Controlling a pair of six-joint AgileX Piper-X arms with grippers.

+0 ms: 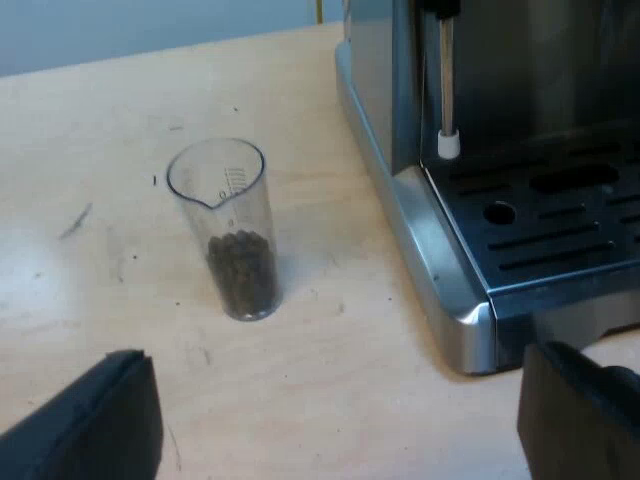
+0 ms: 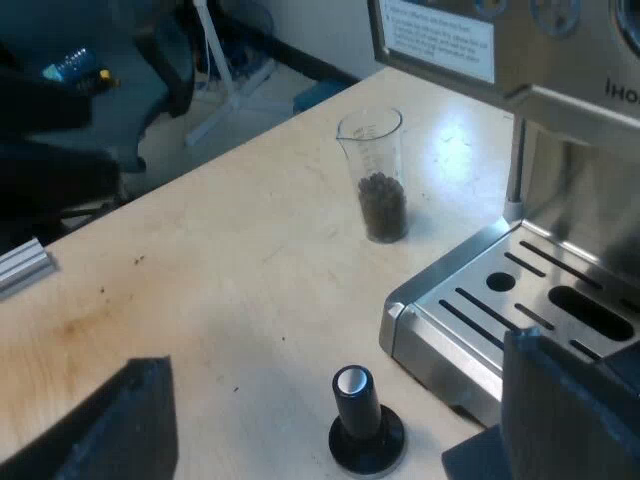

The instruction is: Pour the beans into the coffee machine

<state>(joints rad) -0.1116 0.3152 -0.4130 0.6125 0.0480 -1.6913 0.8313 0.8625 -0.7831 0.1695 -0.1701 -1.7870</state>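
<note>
Left gripper (image 1: 335, 420) spread wide, empty. Across bare table (image 1: 90, 300) ahead, the measuring glass (image 1: 235, 230) stands upright holding beans (image 1: 242, 268), near the espresso machine (image 1: 470, 290) base corner. Right gripper (image 2: 335, 350) also spread, over the black-knobbed tamper (image 2: 362, 415); the table edge runs beyond the glass.

left wrist: low, near measuring glass (image 1: 232, 230) | right wrist: higher, farther | shared: measuring glass, espresso machine (image 2: 520, 290)

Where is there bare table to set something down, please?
The table is bare in the wide stretch between the glass and the tamper. It is crowded between glass and machine, and where the tamper stands by the machine's corner.
</note>
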